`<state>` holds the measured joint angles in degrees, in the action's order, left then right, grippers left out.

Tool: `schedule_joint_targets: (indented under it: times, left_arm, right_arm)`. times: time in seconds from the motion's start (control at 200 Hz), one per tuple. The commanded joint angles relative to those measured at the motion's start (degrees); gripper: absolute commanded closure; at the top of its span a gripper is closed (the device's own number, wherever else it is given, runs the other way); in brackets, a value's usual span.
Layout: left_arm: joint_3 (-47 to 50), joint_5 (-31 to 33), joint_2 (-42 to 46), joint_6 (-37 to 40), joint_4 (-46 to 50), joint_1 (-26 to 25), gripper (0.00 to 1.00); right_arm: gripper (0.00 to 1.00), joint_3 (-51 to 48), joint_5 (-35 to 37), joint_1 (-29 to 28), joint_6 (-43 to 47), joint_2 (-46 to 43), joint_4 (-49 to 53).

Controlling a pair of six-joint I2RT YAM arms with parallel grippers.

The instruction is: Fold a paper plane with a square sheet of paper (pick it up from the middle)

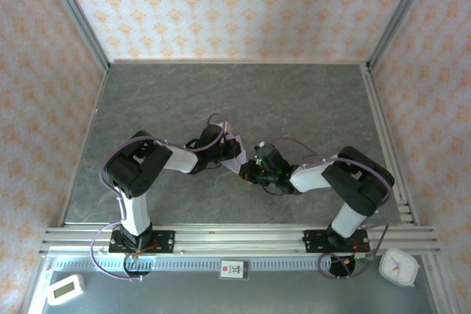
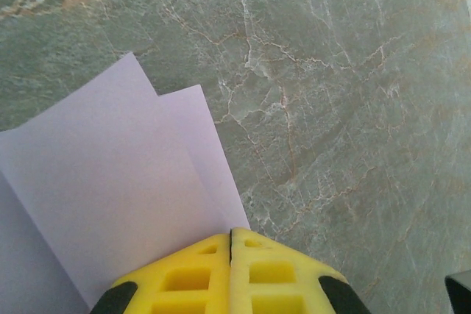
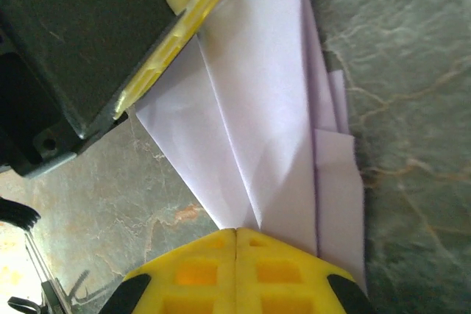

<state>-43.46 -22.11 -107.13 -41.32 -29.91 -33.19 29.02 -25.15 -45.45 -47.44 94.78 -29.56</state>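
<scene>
The square sheet of paper [image 1: 235, 148], pale lilac, is folded into long overlapping layers and held off the grey table between the two arms at mid-table. My left gripper [image 1: 227, 154] is shut on one edge; in the left wrist view the paper [image 2: 110, 182] spreads left from the closed yellow fingertips [image 2: 230, 234]. My right gripper [image 1: 247, 168] is shut on the narrow end, where the creased layers [image 3: 280, 108] taper down into its tips [image 3: 235, 233]. The left gripper's finger [image 3: 176, 34] shows at the upper left of the right wrist view.
The marbled grey table [image 1: 294, 101] lies open behind the arms, with patterned walls and metal posts around it. An aluminium rail [image 1: 235, 239] carries both bases. A white timer [image 1: 65, 289] and a white clock [image 1: 398, 267] sit on the near ledge.
</scene>
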Motion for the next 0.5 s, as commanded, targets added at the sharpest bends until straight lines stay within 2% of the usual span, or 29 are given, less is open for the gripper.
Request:
schedule_joint_targets:
  times: [0.0,0.495]
  left_arm:
    - [0.1,3.9,-2.6,-0.2,8.7,2.1,1.0]
    - [-0.8,3.3,-0.9,0.1,8.0,9.8,0.98]
  right_arm:
    - [1.0,-4.7,2.4,0.8,-2.1,0.1,6.5]
    - [1.0,-7.9,1.7,2.6,-3.9,3.6,4.7]
